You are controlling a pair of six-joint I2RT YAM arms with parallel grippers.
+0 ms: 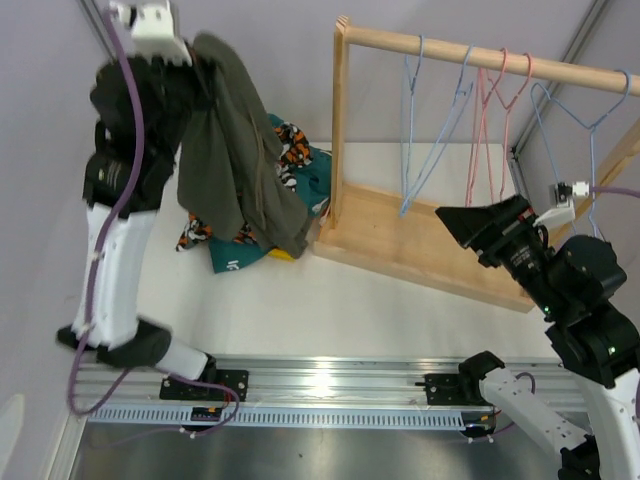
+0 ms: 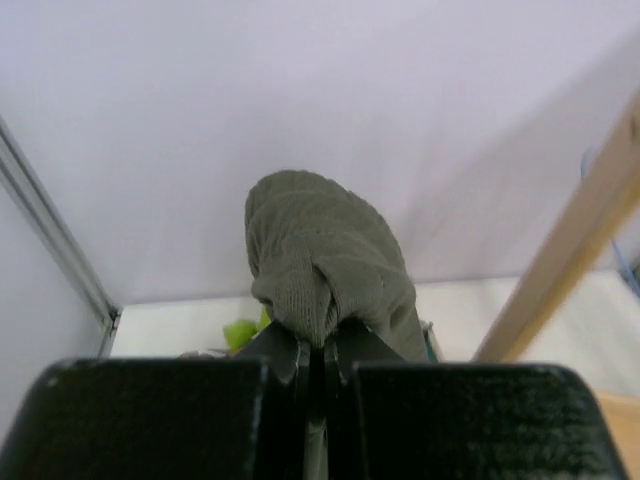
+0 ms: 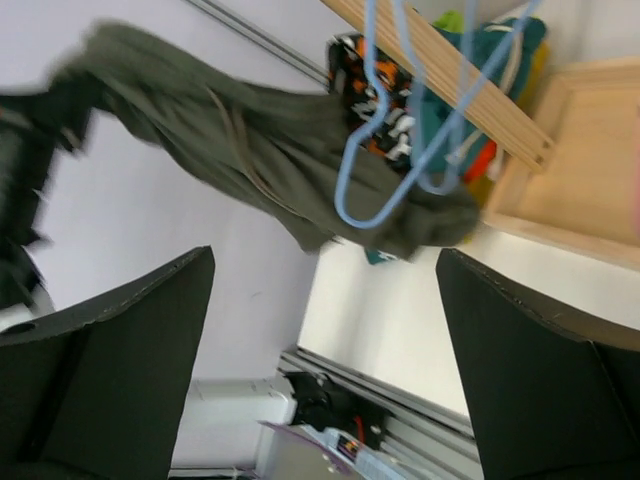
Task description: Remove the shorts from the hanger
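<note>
Left gripper (image 2: 318, 352): clenched on the top of the olive-grey shorts (image 1: 232, 150), raised at far left, cloth hanging below it. Right gripper (image 3: 325, 310): jaws spread, grasping nothing, near right. Wooden rack (image 1: 420, 250): centre-right of table. Other shorts (image 1: 300, 165): piled left of rack, under olive pair's lower end. Wire hangers (image 1: 409, 160): on rack's rail.

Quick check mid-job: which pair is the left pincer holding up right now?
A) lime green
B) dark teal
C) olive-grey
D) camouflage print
C: the left pincer is shut on the olive-grey shorts, whose fabric bunches between its fingers and hangs down from it.
</note>
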